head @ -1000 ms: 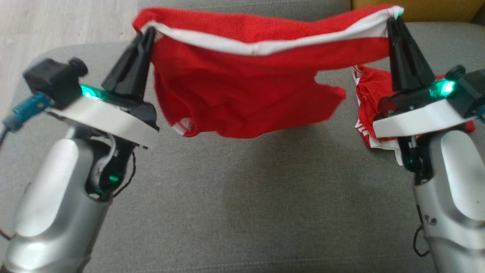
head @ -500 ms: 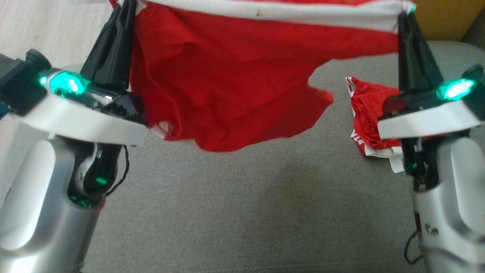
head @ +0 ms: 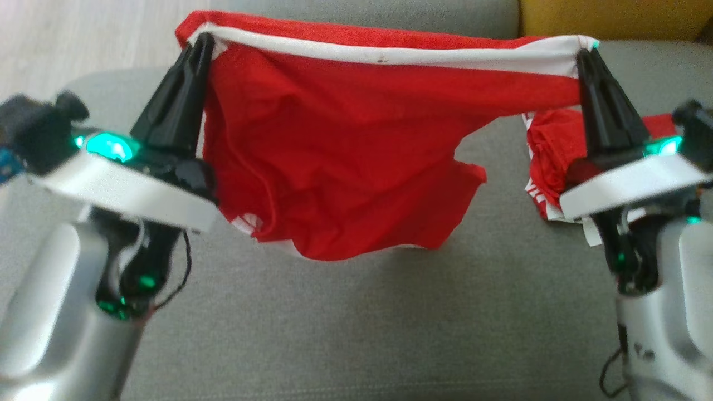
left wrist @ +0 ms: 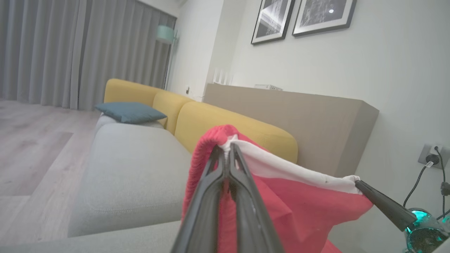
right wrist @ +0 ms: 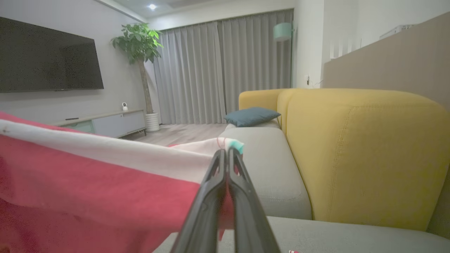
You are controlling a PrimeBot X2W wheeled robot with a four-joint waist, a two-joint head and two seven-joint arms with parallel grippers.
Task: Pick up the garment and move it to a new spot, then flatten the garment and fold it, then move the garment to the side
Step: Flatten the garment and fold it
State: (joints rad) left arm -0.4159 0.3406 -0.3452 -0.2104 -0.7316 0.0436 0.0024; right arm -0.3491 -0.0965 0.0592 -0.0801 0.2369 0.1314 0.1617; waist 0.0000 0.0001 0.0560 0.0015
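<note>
**Position.** The red shorts [head: 345,156] hang in the air over the grey sofa seat [head: 356,323], slung between the two arms. The left gripper [head: 203,42] is clamped on the waist end of the white side stripe. The right gripper [head: 584,55] is clamped on the leg-hem end. Both wrist views show each pair of fingers pressed together with cloth between them.

**Orientation.** The long axis is the white side stripe, running left to right across the seat and drawn nearly straight. The striped side is uppermost and the body hangs down from it, with the lowest fold close over the cushion. Whether it touches cannot be told.

**Step in hand (judgement).** This appears to be carrying the shorts to a new spot for laying flat. The corners should be kept level and the stripe taut. Let the hanging side meet the cushion first, then draw the striped side across the seat so the cloth spreads without bunching.

**Hazard.** A second crumpled red garment [head: 548,139] lies on the seat just behind the right gripper. The shorts should be laid clear of it.
</note>
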